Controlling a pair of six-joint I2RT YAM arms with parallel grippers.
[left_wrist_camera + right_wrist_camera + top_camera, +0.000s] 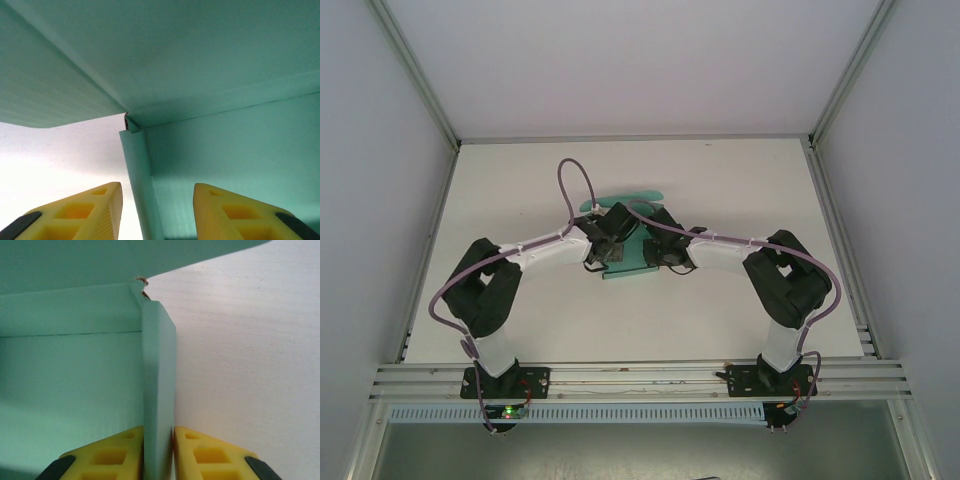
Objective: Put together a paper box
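At the middle of the white bench point(740, 190), the right pincer point(159, 430) is opening around an upright side wall of the teal-green creased card paper box point(640, 197). The left pincer point(157, 186) stands partly open astride another wall, not touching it. Partly folded, the box runs near to far, with its rounded flap at the far end.

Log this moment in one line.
left end effector: open, astride paper box wall | right end effector: slightly open, astride side wall | paper box: partly folded

Bright, diffuse light, faint shadows; the white surface point(55, 155) blows out, and the paper box point(200, 60) looks soft close up.
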